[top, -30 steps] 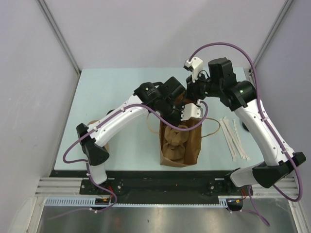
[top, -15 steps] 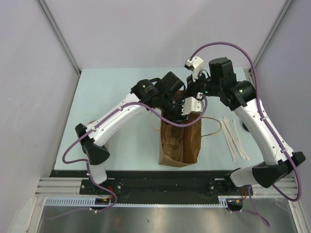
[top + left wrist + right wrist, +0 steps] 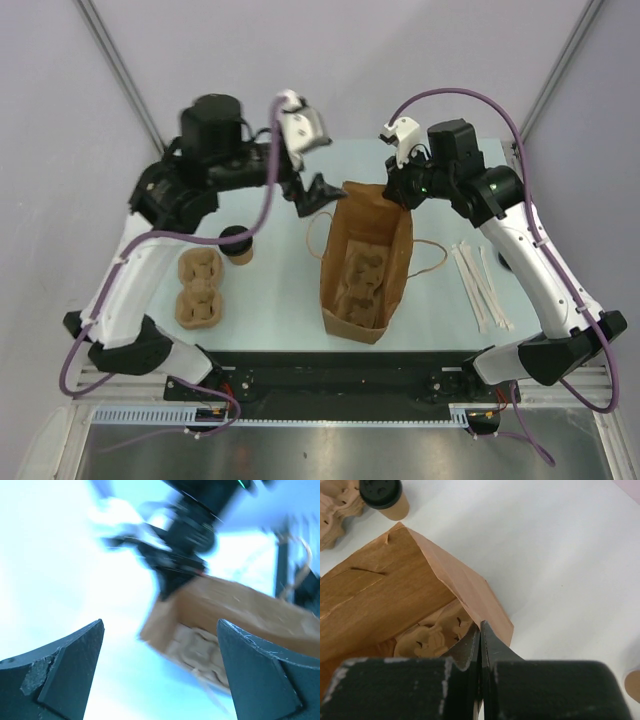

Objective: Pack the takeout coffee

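The coffee (image 3: pixel 237 243) stood upright on the table (image 3: pixel 275 300) at 8 o'clock from the left pincer (image 3: pixel 312 197), which was spread wide and nearer, while the right pincer (image 3: pixel 400 190) pinched the bag (image 3: pixel 365 215) rim.

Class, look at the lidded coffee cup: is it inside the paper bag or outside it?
Outside: the coffee cup stands upright on the table, left of the open paper bag.

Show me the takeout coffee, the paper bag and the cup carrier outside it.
takeout coffee (image 3: pixel 236 239), top view, on its black lid.
paper bag (image 3: pixel 372 212), top view, on its inner wall.
cup carrier (image 3: pixel 198 288), top view, its middle, outside the bag.
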`<state>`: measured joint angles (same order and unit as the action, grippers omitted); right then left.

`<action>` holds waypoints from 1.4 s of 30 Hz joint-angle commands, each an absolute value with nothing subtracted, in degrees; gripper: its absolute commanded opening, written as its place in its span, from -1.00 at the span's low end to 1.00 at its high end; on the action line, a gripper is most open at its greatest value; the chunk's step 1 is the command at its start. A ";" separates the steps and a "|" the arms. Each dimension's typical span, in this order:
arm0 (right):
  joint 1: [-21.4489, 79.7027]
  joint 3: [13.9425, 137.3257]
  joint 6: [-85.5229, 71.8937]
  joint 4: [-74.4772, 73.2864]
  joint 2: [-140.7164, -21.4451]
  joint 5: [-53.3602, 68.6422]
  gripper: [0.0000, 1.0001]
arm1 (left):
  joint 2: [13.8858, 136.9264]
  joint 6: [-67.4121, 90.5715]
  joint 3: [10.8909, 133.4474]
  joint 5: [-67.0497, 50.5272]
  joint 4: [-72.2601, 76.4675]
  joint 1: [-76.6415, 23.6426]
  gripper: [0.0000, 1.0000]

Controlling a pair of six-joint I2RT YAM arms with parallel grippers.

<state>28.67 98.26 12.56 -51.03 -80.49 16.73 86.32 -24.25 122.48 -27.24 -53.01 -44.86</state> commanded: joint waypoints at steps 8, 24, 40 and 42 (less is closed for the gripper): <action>26.55 97.39 12.57 -57.21 -85.16 10.99 -1.00 | 78.85 -8.96 110.16 -31.03 -48.16 -25.84 0.99; 21.63 92.72 9.67 -63.90 -84.81 16.96 -1.00 | 70.84 -4.22 90.00 -31.73 -45.70 -24.88 0.99; 19.07 94.92 11.42 -58.89 -77.79 29.27 -1.00 | 71.02 -4.83 80.87 -31.64 -43.86 -13.18 0.99; 20.12 93.78 12.82 -58.10 -75.95 29.53 -1.00 | 70.58 -5.80 79.90 -31.55 -43.25 -13.10 0.99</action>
